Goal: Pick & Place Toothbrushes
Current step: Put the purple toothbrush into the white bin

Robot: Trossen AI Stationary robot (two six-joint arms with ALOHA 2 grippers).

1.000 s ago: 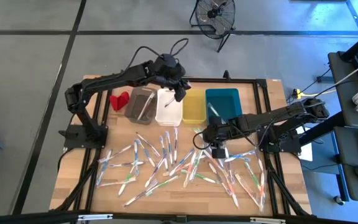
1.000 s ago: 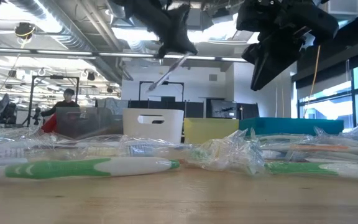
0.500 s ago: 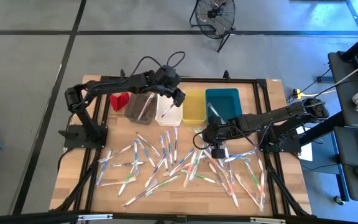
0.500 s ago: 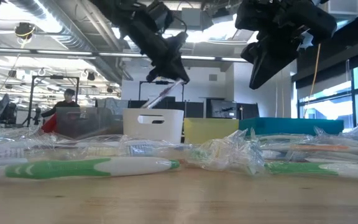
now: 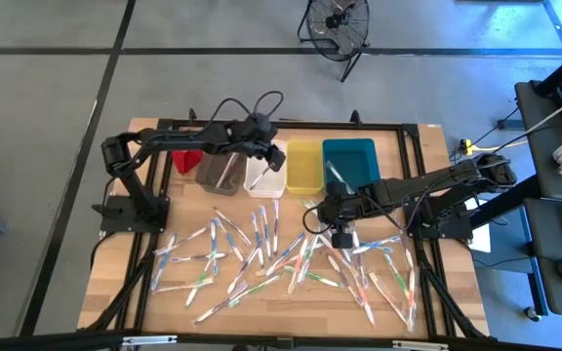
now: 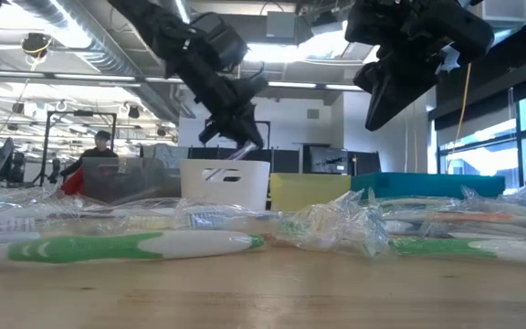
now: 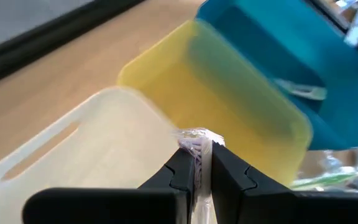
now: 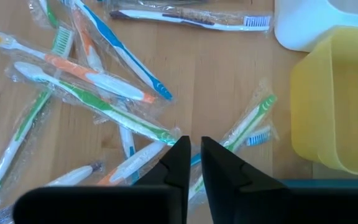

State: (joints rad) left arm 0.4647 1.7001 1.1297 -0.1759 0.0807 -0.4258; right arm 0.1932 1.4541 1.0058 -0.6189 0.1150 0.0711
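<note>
Several wrapped toothbrushes (image 5: 281,258) lie scattered flat on the wooden table's near half. Four bins stand in a row at the far side: grey (image 5: 220,164), white (image 5: 261,177), yellow (image 5: 303,166) and teal (image 5: 349,161). My left gripper (image 5: 273,156) hangs over the white bin, shut on one wrapped toothbrush (image 6: 245,149). My right gripper (image 5: 318,213) hovers above the table just near of the yellow bin. It is shut, and nothing shows between its fingers (image 8: 180,158). My left gripper pinches a wrapped toothbrush between its two fingers; the crinkled wrapper (image 7: 195,138) sticks out past the fingertips. The fingers slant down from the table's left. The brush hangs tilted below them, and its lower end dips behind the white bin's rim (image 6: 225,164).
A small red object (image 5: 187,156) lies left of the grey bin. The grey and teal bins each hold a toothbrush. A black frame (image 5: 427,244) borders the table. A person (image 6: 99,146) sits in the room far behind.
My left gripper has come down onto the white bin with the toothbrush and has rolled a little. The brush hung well above the bin; now its lower end reaches the bin's rim.
</note>
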